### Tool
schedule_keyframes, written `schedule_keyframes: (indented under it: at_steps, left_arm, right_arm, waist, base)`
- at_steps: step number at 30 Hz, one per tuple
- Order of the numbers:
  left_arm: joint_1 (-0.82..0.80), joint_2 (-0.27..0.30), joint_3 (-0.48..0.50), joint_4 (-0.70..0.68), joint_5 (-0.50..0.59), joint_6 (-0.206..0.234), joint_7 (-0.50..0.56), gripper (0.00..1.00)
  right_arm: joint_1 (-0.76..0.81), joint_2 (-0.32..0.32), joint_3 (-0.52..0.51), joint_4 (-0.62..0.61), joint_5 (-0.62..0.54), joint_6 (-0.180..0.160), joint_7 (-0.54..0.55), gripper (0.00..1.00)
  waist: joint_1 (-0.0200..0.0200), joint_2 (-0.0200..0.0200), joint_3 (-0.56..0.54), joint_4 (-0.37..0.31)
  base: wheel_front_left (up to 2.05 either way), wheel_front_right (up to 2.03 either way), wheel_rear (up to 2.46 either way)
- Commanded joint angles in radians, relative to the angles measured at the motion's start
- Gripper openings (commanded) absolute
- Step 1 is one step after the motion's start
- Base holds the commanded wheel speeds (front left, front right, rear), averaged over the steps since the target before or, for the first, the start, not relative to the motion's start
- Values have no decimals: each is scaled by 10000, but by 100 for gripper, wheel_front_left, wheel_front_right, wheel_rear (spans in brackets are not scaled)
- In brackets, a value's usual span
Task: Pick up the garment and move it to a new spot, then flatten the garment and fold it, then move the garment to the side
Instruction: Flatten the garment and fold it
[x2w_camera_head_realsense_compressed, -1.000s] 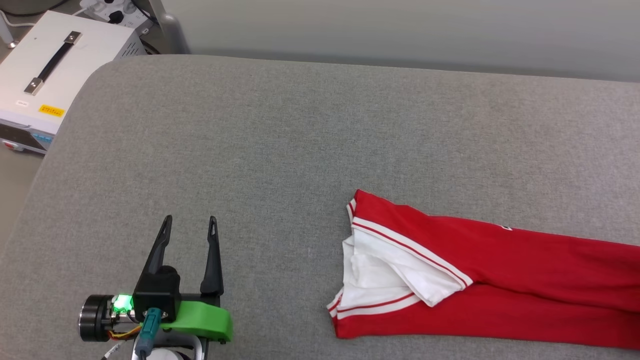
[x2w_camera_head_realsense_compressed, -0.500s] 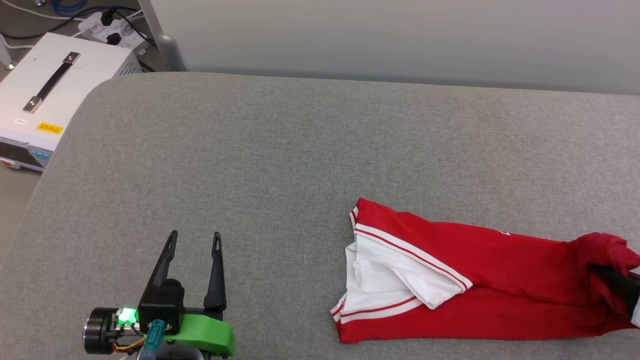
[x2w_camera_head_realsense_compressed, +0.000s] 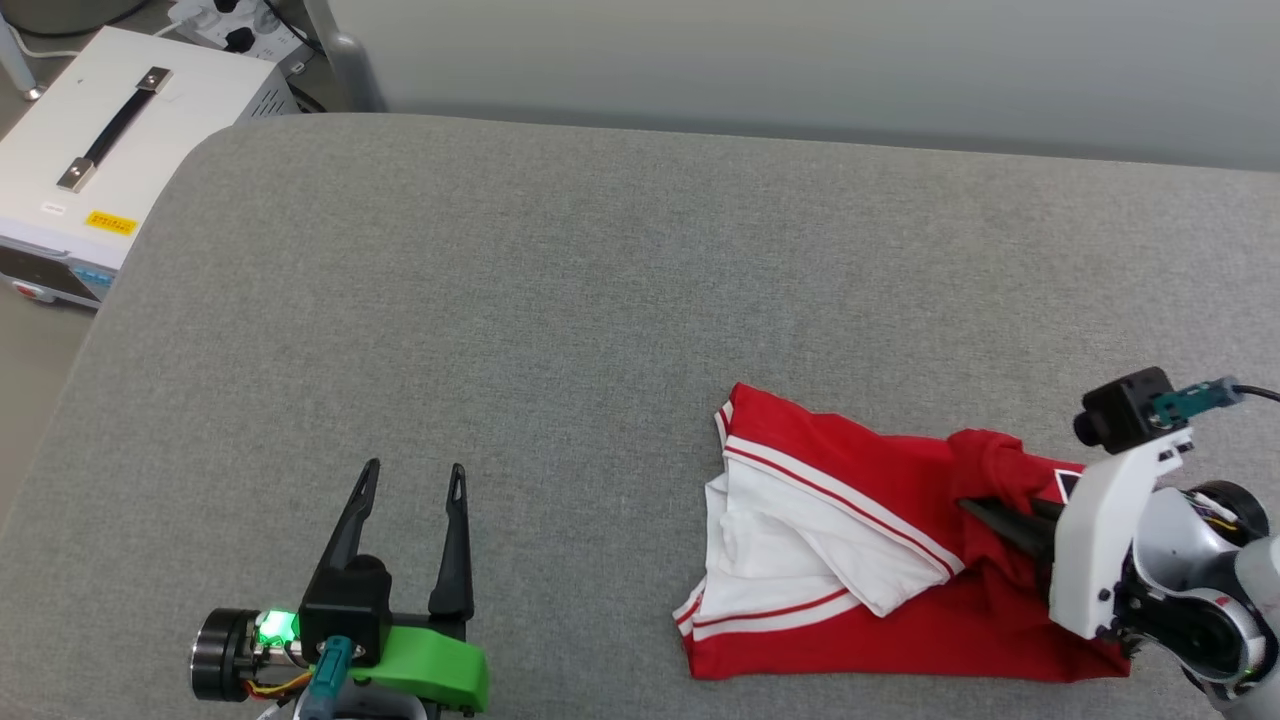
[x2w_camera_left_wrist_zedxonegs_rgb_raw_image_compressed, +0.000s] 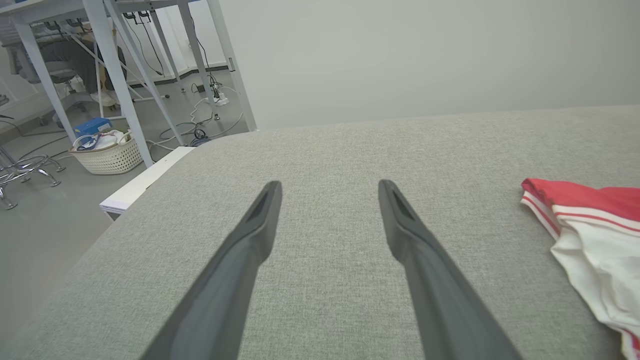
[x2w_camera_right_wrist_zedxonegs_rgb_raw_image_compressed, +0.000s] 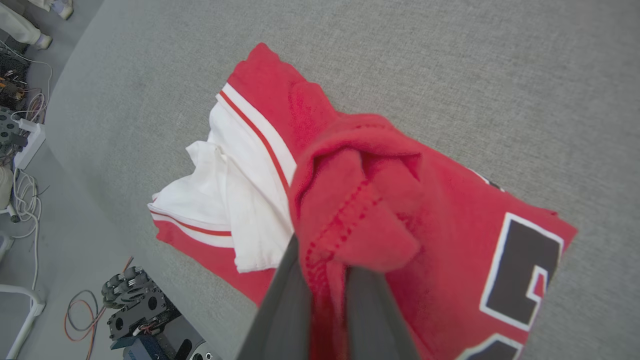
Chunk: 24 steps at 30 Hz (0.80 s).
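While the left gripper (x2w_camera_head_realsense_compressed: 414, 468) sits at the near left over bare padding, jaws wide apart and holding nothing, the right gripper (x2w_camera_head_realsense_compressed: 972, 503) at the near right is clamped on the garment (x2w_camera_head_realsense_compressed: 900, 640). Right wrist view: both dark fingers (x2w_camera_right_wrist_zedxonegs_rgb_raw_image_compressed: 287, 300) are pinched together on a bunched red fold with a stitched hem line, and the fold is lifted into a soft hump over the fingertips. The rest of the garment (x2w_camera_right_wrist_zedxonegs_rgb_raw_image_compressed: 450, 210) lies on the surface, doubled into a long band, soft knit and lightly creased. A white sleeve (x2w_camera_head_realsense_compressed: 790, 540) with red-and-white striped trim lies rumpled on top at the end facing the left gripper. A dark emblem (x2w_camera_right_wrist_zedxonegs_rgb_raw_image_compressed: 520, 280) with a white outline sits just beside the right fingers. The left gripper (x2w_camera_left_wrist_zedxonegs_rgb_raw_image_compressed: 328, 184) is well apart from the garment (x2w_camera_left_wrist_zedxonegs_rgb_raw_image_compressed: 590, 235), with its long tapered fingers pointing away over the padding. The surface (x2w_camera_head_realsense_compressed: 600, 280) is grey woven upholstery, flat, with a rounded far-left corner. Beyond that corner is a white metal box (x2w_camera_head_realsense_compressed: 150, 110) with a black strap handle and a yellow label. A pale plain wall (x2w_camera_head_realsense_compressed: 800, 60) runs behind. The left wrist view shows a white lattice basket (x2w_camera_left_wrist_zedxonegs_rgb_raw_image_compressed: 107, 155) on the floor.
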Motion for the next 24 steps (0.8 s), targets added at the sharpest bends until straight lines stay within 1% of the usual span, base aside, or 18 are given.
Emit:
schedule_keyframes:
  at_steps: [1, 7, 14, 18, 22, 23, 24]
  left_arm:
    - [-200, -69, -9, 20, 58, -66, -59, 100]
    - [-348, -162, 1, 4, 108, -118, -59, 100]
    - [-575, -270, 7, 17, 148, -173, -59, 100]
    - [-677, -338, -27, 46, 180, -193, -59, 100]
    - [-677, -384, 3, 85, 179, -183, -59, 100]
    - [-654, -389, 23, 94, 177, -176, -59, 100]
    - [-616, -394, 46, 109, 176, -169, -59, 100]
  right_arm:
    - [-360, 142, 249, 123, -173, -6, 13, 0]
    - [-1645, 842, 1595, 803, -771, -6, -305, 0]
    - [-2935, 1551, 3008, 2096, -1299, -6, -843, 0]
    - [-3346, 1509, 4002, 3081, -1869, -6, -947, 0]
    - [-3345, 1619, 4446, 3733, -1605, -6, -1340, 0]
    - [-3352, 1612, 4488, 3807, -1561, -6, -1498, 24]
    - [-3374, 1566, 4544, 3854, -1577, -6, -1744, 67]
  waist:
    - [0, -1, 86, 82]
    - [0, -1, 375, 187]
    - [0, -1, 701, 324]
    - [0, -1, 801, 404]
    - [0, -1, 760, 414]
    - [0, -1, 721, 393]
    - [0, -1, 658, 369]
  base:
    - [0, 0, 0]
    - [0, 0, 0]
    - [0, 0, 0]
    - [0, 0, 0]
    - [0, 0, 0]
    - [0, 0, 0]
    - [0, 0, 0]
